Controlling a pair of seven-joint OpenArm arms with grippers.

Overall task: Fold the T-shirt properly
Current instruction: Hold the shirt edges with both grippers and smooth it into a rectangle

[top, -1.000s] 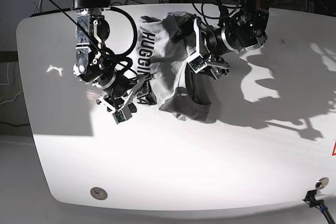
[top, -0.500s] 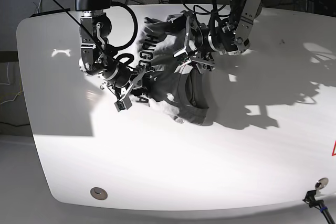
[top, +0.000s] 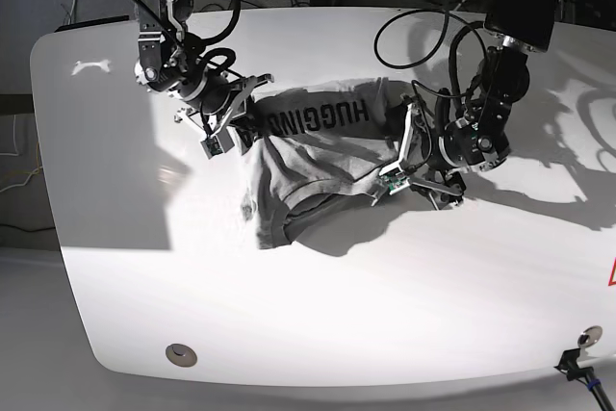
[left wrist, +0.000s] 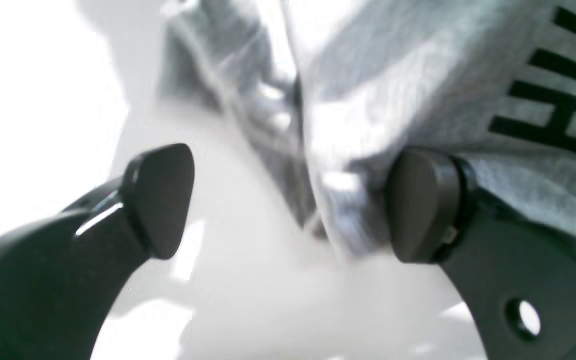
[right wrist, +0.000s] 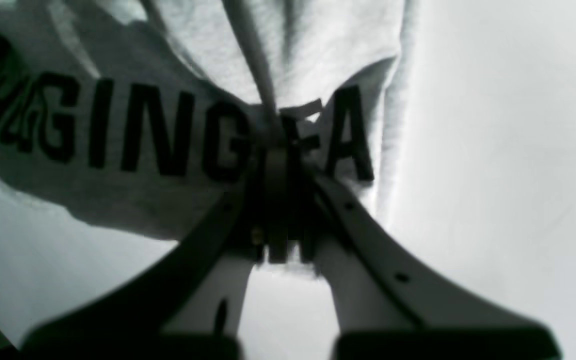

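Base view, right arm (top: 226, 117) low, pinching T-shirt (top: 318, 156)

The base view looks down from high above the table (top: 318, 315), taking in both arms. Each wrist view sits close behind its own fingers, facing the shirt (top: 308, 156), which all three views share.

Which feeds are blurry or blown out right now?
Left wrist view: T-shirt soft, table glared white. Right wrist view: right gripper a dark silhouette. Base view: sharp, hard shadows.
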